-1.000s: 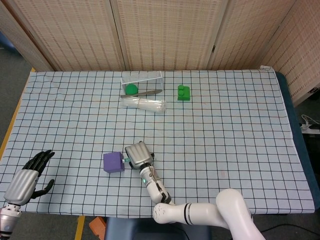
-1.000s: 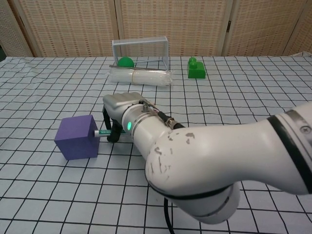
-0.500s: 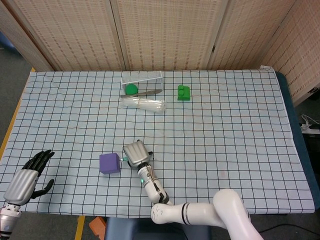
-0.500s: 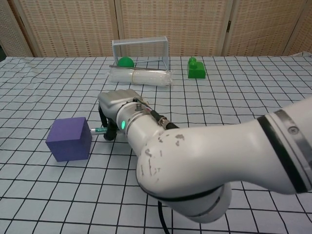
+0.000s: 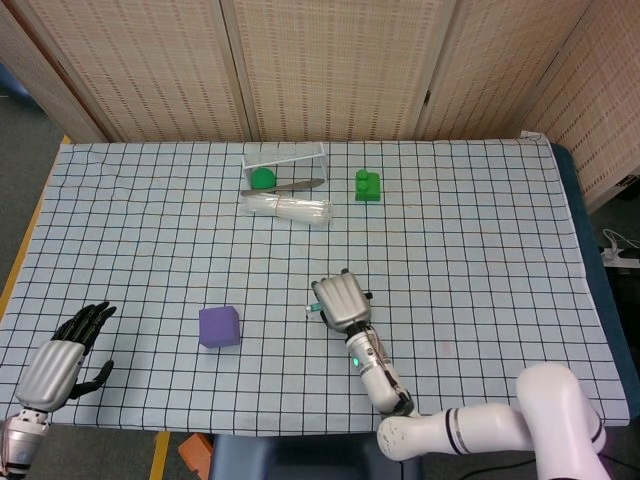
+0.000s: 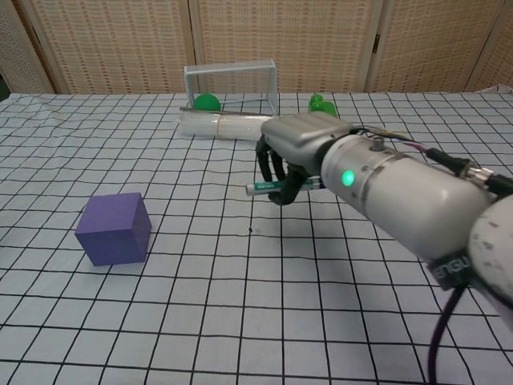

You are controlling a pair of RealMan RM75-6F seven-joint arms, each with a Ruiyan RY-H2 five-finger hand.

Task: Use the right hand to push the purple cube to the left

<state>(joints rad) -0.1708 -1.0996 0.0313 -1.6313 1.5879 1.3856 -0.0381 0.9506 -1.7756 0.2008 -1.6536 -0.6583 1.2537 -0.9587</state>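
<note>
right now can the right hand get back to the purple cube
Probably yes: the right hand sits apart to the right of the purple cube, and only bare checked cloth lies between them.

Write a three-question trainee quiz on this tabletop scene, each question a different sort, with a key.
1. True or false: the right hand touches the purple cube.
2. Which lies inside the clear box? A) the green ball B) the green block C) the purple cube
3. Fill in: the left hand is at the table's near ____ corner in the head view.

Key: 1 false, they stand apart; 2 A; 3 left.
</note>
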